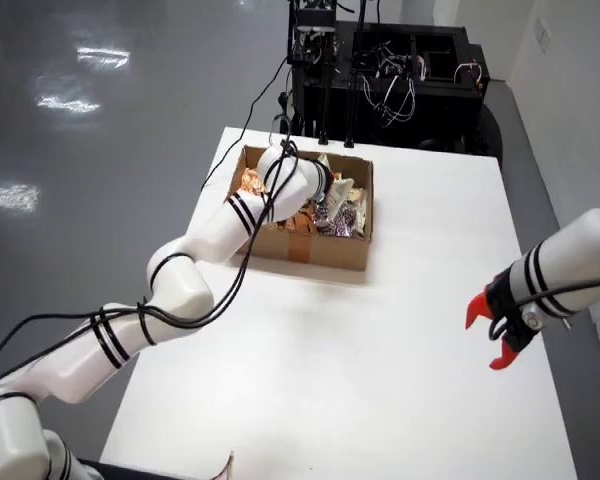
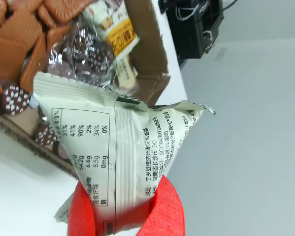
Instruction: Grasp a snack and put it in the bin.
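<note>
Snack packet (image 2: 118,147), pale cream with a printed nutrition table and crimped ends, sits clamped between the red fingers (image 2: 169,209).

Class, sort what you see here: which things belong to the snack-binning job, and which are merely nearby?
Job: gripper, shut on pale snack packet; cardboard box of other snacks.

Nearby: idle second arm; black equipment; white table.
</note>
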Motion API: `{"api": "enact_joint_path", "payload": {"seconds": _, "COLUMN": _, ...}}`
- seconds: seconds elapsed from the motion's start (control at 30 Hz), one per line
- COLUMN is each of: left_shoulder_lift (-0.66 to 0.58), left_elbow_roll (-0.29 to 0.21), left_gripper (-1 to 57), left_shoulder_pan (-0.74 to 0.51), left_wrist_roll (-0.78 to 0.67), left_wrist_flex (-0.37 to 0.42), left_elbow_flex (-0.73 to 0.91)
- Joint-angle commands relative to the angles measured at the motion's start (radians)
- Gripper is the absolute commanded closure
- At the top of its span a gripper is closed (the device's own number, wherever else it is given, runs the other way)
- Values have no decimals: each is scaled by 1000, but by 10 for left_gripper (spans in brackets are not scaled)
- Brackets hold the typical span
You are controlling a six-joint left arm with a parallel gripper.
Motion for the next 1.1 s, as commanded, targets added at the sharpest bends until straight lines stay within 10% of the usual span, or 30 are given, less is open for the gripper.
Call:
{"api": "enact_joint_path", "payload": {"seconds": 0.03, "left_shoulder_lift": -1, "left_elbow_roll": 0, "left_gripper": 518, "left_shoulder_pan": 33, "left_wrist_roll": -2, "left_wrist_flex": -5, "left_elbow_flex": -6}}
{"api": "enact_joint_path", "payload": {"seconds": 0.3, "left_shoulder_lift": -1, "left_elbow_roll": -4, "left_gripper": 491, "left_shoulder_pan": 82, "left_wrist_roll": 3, "left_wrist_flex": -26, "left_elbow_flex": -18}}
{"api": "enact_joint_path", "payload": {"seconds": 0.67, "left_shoulder_lift": -1, "left_elbow_roll": -15, "left_gripper": 174, "left_shoulder_pan": 105, "left_wrist_roll": -19, "left_wrist_flex": -68, "left_elbow_flex": -31}}
{"api": "enact_joint_path", "payload": {"seconds": 1.1, "left_shoulder_lift": -1, "left_elbow_roll": -12, "left_gripper": 281, "left_shoulder_pan": 65, "left_wrist_roll": 19, "left_wrist_flex": 112, "left_elbow_flex": -139}}
